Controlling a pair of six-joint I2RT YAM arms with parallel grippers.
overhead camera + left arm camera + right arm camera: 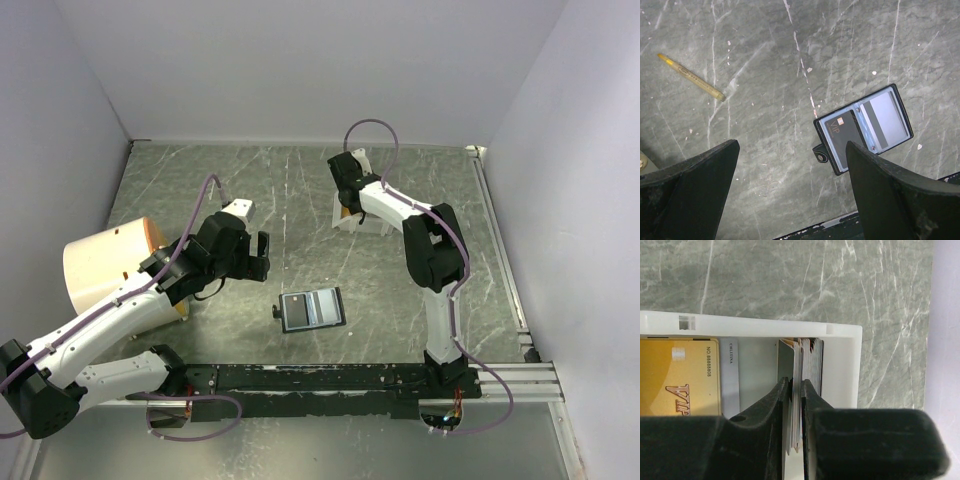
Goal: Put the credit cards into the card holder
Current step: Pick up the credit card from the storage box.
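card holder [313,309] lies open near the middle of the worktop's [300,190] near edge, with a dark card [842,135] in one pocket. credit cards [807,360] stand on edge in a white box [765,322] toward the far edge. the right tool [797,390] is clenched on them and its fingers hide their lower parts. the left tool [791,145] is released, clear of the holder.

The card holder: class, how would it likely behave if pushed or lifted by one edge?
The card holder lies open and flat on the table, so a push would probably slide it. Lifted by one side, it may fold at its spine. The dark card in its pocket likely stiffens that half.
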